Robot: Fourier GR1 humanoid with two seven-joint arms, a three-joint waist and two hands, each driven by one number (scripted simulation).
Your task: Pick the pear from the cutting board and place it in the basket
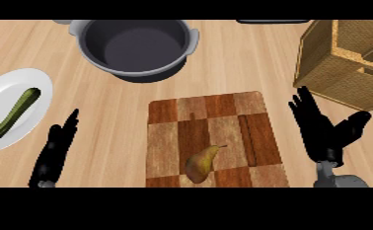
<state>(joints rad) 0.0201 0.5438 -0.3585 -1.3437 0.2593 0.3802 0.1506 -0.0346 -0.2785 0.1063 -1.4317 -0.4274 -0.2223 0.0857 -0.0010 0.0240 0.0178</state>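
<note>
on my head view the pear lies on its side on the cutting board, near the board's lower edge, stem pointing up and to the right. nothing touches it. my left robot hand sits low at the left, off the board, fingers straight and holding nothing. my right robot hand is just right of the board, fingers straight and spread, thumb out to the side, also holding nothing. the basket stands on the worktop at the upper right, just above that hand. a grey pot stands above the board, and a white plate with a green vegetable on it sits at the left edge.
</note>
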